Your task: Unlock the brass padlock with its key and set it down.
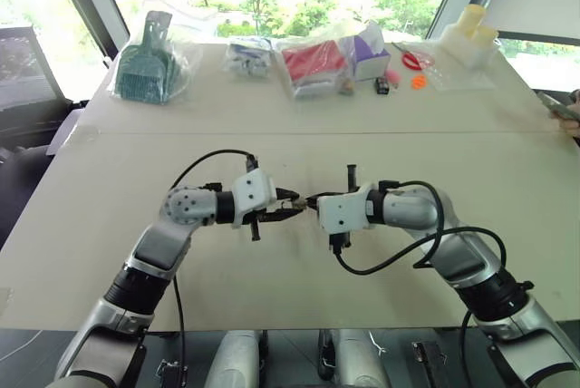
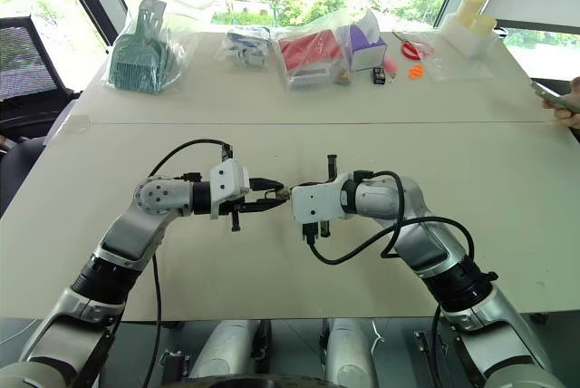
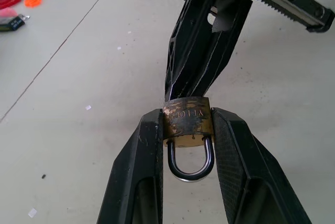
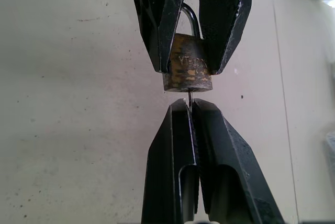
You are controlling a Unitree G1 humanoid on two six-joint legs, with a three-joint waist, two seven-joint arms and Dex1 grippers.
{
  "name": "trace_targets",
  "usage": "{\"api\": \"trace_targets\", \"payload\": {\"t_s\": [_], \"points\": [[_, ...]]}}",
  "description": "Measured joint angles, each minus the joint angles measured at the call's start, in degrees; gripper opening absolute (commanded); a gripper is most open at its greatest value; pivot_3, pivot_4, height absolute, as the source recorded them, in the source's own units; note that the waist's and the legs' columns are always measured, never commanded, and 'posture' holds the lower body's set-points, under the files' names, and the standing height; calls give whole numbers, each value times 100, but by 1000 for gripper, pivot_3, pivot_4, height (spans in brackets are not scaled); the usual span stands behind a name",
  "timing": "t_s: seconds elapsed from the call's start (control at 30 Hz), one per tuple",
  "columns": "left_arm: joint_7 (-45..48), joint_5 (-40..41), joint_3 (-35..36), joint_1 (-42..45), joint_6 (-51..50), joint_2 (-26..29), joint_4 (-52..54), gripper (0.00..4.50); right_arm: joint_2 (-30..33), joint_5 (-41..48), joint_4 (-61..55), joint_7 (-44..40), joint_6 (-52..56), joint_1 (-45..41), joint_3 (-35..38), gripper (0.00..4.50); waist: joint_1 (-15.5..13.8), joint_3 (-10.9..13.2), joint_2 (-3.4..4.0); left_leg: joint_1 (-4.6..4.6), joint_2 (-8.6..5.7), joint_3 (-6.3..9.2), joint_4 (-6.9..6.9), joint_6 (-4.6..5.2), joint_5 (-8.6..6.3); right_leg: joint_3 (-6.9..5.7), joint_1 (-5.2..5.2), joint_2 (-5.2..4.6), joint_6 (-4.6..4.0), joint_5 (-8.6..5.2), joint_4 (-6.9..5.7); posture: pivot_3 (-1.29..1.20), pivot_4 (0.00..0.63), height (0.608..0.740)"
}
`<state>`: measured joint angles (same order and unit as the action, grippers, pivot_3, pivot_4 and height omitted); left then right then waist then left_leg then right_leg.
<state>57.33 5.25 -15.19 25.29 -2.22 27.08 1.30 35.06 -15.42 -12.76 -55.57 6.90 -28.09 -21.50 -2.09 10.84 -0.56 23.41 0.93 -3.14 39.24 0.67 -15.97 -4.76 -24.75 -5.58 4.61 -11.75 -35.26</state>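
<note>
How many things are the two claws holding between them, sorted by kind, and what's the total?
Brass padlock: 1, clamped by its body in the left claw, shackle closed.
Key: 1, a thin silvery sliver pinched in the shut right claw, its tip at the padlock's underside.
Total: 2

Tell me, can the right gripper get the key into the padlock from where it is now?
Probably yes. The right gripper is shut on the key, whose tip already meets the underside of the brass padlock, which the left gripper holds steady above the table, with nothing in between.
</note>
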Motion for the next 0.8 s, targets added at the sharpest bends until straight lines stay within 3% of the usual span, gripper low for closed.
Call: {"api": "trace_targets", "payload": {"t_s": [0.4, 0.5, 0.63, 0.8], "points": [[-145, -819, -212, 146, 1759, 82, -578, 742, -45, 490, 242, -807, 927, -493, -48, 100, 0, 0, 1, 0, 1, -2, 0, 0, 0, 0, 0, 0, 1, 1, -1, 0, 150, 740], [-140, -683, -180, 176, 1557, 79, -571, 742, -54, 434, 304, -654, 748, -524, -56, 100, -3, -1, 1, 0, 0, -2, 0, 0, 0, 0, 0, 0, 2, 1, -1, 0, 150, 740], [-6, 131, 118, 186, 278, -21, -409, 742, -22, -27, 604, 71, -452, -527, -109, 100, 8, 0, 1, 0, 0, -3, 0, 0, 0, 0, -1, 0, 4, 1, -2, 0, 150, 740], [506, 1065, 324, 211, -1117, 189, -106, 742, 327, -616, 1014, 1069, -2178, -318, -70, 2413, 9, 0, 1, 0, -1, -4, 0, -2, 1, 0, 0, 0, 5, 0, -2, 0, 150, 740]]}}
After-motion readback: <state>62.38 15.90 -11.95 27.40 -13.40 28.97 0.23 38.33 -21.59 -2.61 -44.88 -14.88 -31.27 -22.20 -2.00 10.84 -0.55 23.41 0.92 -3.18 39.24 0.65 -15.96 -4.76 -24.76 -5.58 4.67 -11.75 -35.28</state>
